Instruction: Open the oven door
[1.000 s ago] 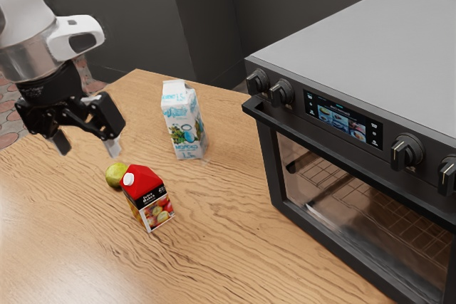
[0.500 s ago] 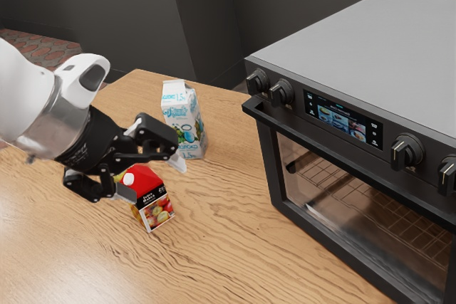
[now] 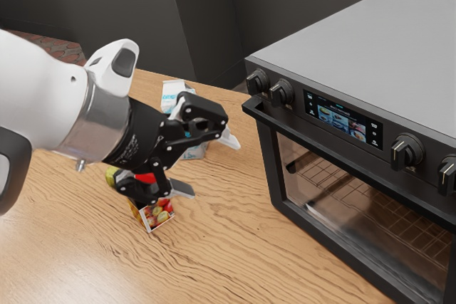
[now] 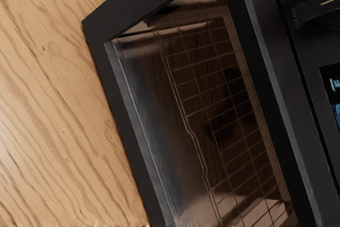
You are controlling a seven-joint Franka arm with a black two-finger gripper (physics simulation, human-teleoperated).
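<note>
My gripper (image 3: 211, 167) is in the exterior view, tilted toward the oven, its two fingers spread wide with nothing between them. It stands off to the exterior view's left of the oven (image 3: 370, 40), apart from it. The oven door (image 3: 306, 228) is closed, a dark frame around a glass pane, with a black bar handle (image 3: 320, 144) along its top. In the wrist view the door's glass (image 4: 175, 115) faces my hand, a wire rack visible behind it, and the handle (image 4: 281, 110) runs alongside the pane.
Behind my gripper, partly covered by it, are a milk carton (image 3: 175, 90), a red juice carton (image 3: 158, 213) and a green fruit (image 3: 111, 176) on the wooden table (image 3: 235, 247). Knobs (image 3: 281, 92) and a display (image 3: 342, 120) sit above the handle.
My arm has swung toward the exterior view's right, nearer the oven, and the hand has tilted from pointing down to facing the door. The fingers remain apart; oven and cartons have not moved.
</note>
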